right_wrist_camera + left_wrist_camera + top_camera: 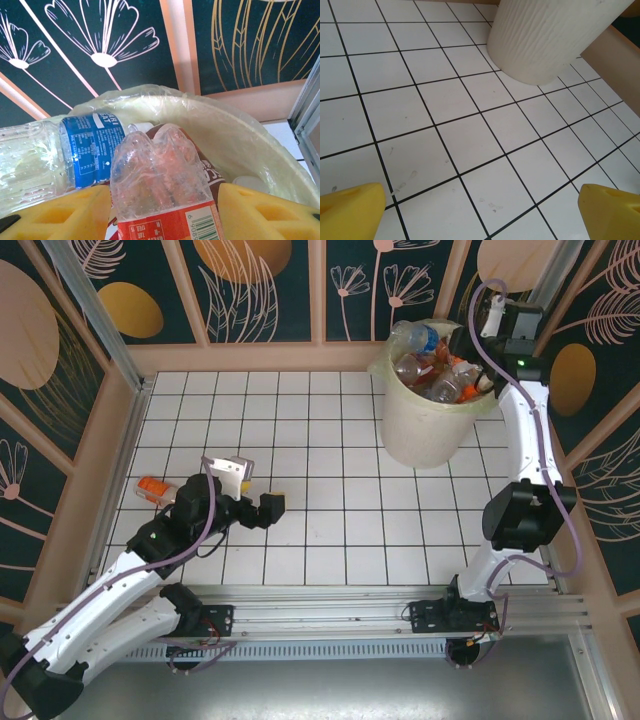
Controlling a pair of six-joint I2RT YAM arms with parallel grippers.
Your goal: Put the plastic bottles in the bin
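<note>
Over the bin (425,435), my right gripper (161,222) flanks a crumpled clear red-labelled bottle (157,170). Its long axis runs along my yellow pads (55,215), lobed base outward. Whether I grip it, I cannot tell. An orange-labelled bottle (150,487) lies crosswise on the glossy tiles (330,490), well away from the bin, beyond my left gripper (268,508), which is splayed wide, empty, and facing the bin's ribbed wall.

- You see the bin (425,435), cream with a pale liner, upright at far right, heaped with bottles (432,375).
- A clear red-labelled bottle (160,190) sits beside a blue-labelled bottle (90,150).
- One orange-labelled bottle (150,487) lies flat, far left.
</note>
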